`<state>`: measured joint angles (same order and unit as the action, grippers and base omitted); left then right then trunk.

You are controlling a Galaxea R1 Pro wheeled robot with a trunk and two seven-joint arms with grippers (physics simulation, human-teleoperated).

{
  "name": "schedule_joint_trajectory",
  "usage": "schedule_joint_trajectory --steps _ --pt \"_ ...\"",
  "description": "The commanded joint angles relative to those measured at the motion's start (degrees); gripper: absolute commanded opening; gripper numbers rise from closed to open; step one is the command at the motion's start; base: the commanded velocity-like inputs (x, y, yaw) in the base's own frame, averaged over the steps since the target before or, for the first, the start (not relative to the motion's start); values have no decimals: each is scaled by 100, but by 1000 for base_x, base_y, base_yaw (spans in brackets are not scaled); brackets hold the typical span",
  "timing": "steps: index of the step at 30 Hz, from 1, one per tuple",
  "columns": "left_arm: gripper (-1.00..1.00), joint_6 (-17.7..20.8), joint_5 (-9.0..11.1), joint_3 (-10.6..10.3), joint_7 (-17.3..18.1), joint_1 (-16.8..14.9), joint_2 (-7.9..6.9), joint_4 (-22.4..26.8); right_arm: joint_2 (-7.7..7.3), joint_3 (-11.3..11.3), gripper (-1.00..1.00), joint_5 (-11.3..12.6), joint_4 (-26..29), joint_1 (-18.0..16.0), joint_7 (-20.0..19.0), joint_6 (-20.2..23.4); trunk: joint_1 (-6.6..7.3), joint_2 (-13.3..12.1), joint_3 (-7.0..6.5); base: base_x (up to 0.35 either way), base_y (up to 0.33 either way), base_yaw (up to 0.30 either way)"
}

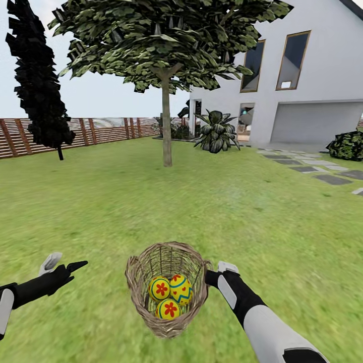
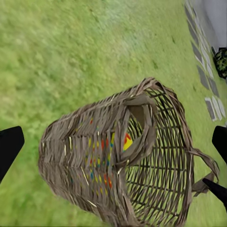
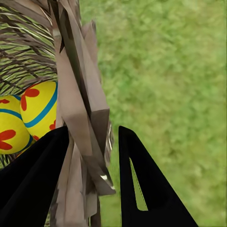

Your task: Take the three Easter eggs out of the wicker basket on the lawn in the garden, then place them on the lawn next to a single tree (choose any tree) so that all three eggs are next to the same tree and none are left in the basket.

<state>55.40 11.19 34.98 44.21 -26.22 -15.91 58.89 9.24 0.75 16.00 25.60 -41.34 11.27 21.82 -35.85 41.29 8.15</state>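
The wicker basket (image 1: 137,282) hangs tilted above the lawn (image 1: 227,212) just in front of me, holding three Easter eggs (image 1: 160,289), (image 1: 180,288), (image 1: 169,309). My right gripper (image 1: 212,275) is at its right rim. In the right wrist view the right gripper (image 3: 92,137) is shut on the basket's rim strip (image 3: 80,94), with two eggs (image 3: 40,106) just inside. My left gripper (image 1: 64,263) hangs open to the basket's left, apart from it; its spread fingers (image 2: 8,146) frame the basket (image 2: 94,156). The tree (image 1: 167,126) stands well ahead on the grass.
A dark cypress (image 1: 38,75) and a slatted fence (image 1: 101,130) stand at the back left. The white house (image 1: 302,75), a leafy shrub (image 1: 217,132), a bush (image 1: 348,145) and stepping stones (image 1: 322,174) are at the right. Open grass lies between me and the tree.
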Motion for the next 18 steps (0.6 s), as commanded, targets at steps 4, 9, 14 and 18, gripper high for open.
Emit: schedule_joint_trajectory --steps 4,9,14,18 --pt "100 24 -7 9 26 -6 1 -1 3 13 -100 79 14 -5 33 16 -4 8 9 234 0 0" --pt "100 24 -11 13 26 -6 1 -1 2 13 -100 79 13 -5 33 16 -4 8 9 234 0 0" --pt "100 24 -11 11 26 -6 1 -1 -1 13 -100 79 13 -5 33 16 -4 8 9 233 0 0" --pt "100 24 -11 12 26 -6 1 -1 0 13 -100 79 15 -4 33 16 -4 8 9 233 0 0"
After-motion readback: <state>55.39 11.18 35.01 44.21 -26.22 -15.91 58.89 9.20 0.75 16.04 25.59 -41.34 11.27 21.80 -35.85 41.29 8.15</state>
